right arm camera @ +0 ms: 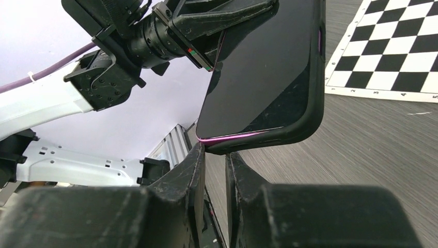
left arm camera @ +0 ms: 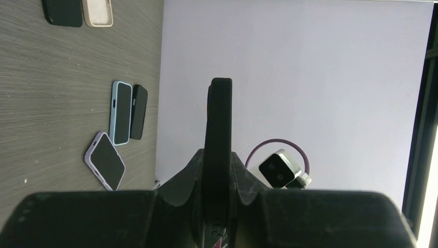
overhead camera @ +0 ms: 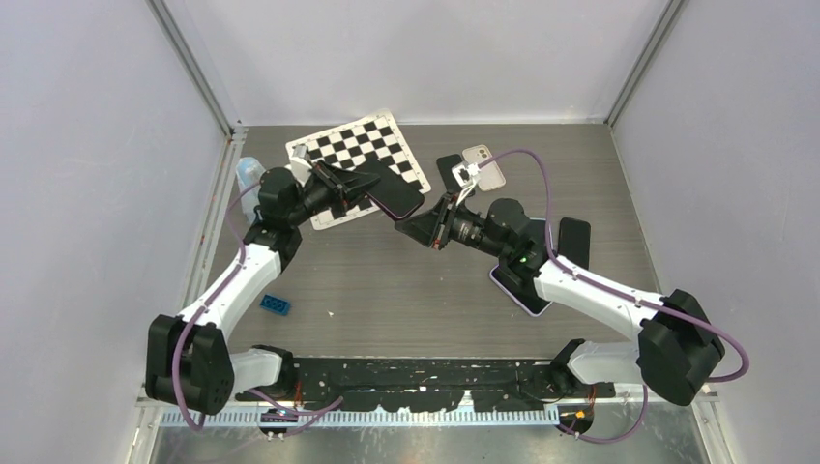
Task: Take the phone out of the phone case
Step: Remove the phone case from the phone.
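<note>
Whether the right end effector (right arm camera: 214,154) grips the case (right arm camera: 302,133) is unclear.

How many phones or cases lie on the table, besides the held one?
5: a black phone and beige case at the back; a light-blue phone beside a dark phone on the right; a lavender phone nearer. Arms may hide others.
</note>
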You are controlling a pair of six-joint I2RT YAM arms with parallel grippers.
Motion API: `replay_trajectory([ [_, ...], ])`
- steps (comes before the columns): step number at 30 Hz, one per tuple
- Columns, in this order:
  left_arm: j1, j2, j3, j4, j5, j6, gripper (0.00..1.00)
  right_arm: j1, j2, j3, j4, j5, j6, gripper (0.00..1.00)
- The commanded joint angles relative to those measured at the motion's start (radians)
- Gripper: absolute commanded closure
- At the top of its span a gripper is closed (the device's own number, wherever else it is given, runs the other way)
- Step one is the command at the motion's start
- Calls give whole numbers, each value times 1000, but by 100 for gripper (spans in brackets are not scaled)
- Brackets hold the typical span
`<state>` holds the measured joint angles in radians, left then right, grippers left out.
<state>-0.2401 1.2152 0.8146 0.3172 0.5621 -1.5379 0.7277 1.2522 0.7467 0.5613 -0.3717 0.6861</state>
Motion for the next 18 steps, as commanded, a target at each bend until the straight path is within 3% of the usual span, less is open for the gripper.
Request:
replay_trajectory([
  [1,4,-6,3,126,56,-16,100,-5,-38,44,-96,47,-79,80],
  [4,34,-14,3,116,59,41,100,-22,-59,43,-146,2,-85,45],
  [6,59,-21,19,73,77,109,100,-46,-79,31,-174,-55,-83,35],
  [12,93,-21,177,-260,187,462,100,-179,-111,25,-221,-308,-33,29],
  [18,93,-22,239,-413,309,722,100,-223,-80,60,-206,-359,38,30],
])
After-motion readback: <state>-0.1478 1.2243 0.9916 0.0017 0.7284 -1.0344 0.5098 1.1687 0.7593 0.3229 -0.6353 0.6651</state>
